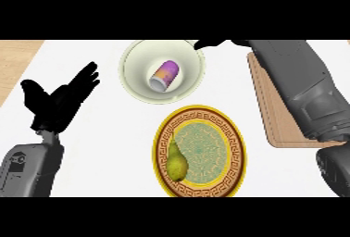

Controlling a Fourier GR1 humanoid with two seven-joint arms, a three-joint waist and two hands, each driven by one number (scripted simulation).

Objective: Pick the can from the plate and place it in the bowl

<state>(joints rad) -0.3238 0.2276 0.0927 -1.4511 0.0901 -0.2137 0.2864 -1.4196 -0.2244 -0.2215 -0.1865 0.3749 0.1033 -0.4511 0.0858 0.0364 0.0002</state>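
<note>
A purple and orange can [164, 75] lies on its side inside the pale bowl [137, 88] at the top middle. Below it sits a yellow patterned plate [229, 152] with a green pear [177, 162] on its left part. My right hand [213, 43] shows only as dark fingers at the bowl's upper right rim, mostly cut off by the top edge; its forearm [301, 83] runs down the right side. My left hand [61, 99] rests open at the left, fingers up, apart from the bowl.
A wooden cutting board [277, 125] lies at the right under my right forearm. The counter top is white, with a wood-coloured strip at the far left edge.
</note>
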